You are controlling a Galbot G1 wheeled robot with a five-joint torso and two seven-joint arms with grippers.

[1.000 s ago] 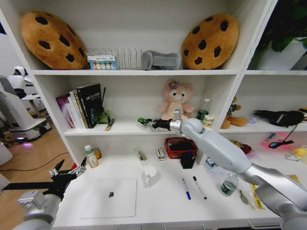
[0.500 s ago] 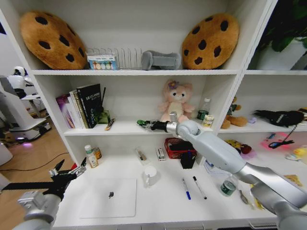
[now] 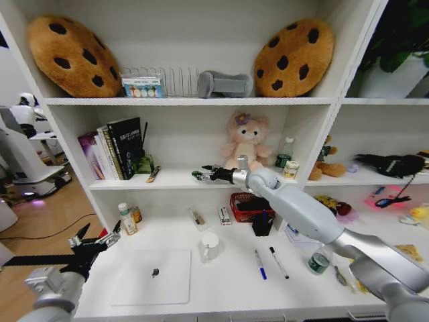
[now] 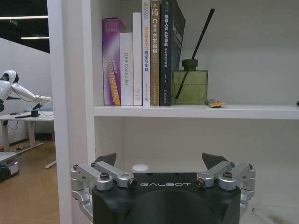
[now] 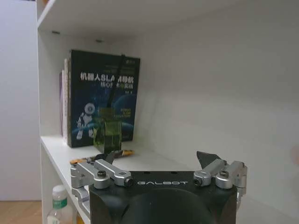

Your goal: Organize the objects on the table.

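1. From the head view, the right claw (image 3: 203, 175) reaches out over the middle shelf (image 3: 174, 180), a small green thing by its tips, probably the toy car (image 3: 197, 176); whether the tips pinch it I cannot tell from here. The left claw (image 3: 94, 240) hovers off the surface's (image 3: 221, 288) left end, spread wide and empty. The laptop (image 3: 153, 276), mug (image 3: 210, 245), two pens (image 3: 269, 262) and bottles (image 3: 127, 219) lie on the surface.
2. The left wrist view confirms its claw (image 4: 159, 161) is wide, facing books (image 4: 140, 53) and a green diffuser (image 4: 189, 87).
3. In the right wrist view its claw (image 5: 159, 158) stands open with nothing between the tips (so the car looks released).
4. Handling, as I judge it: the car is light, hard and apt to roll, best pinched across its sides; the mug is breakable, so take the rim or handle.
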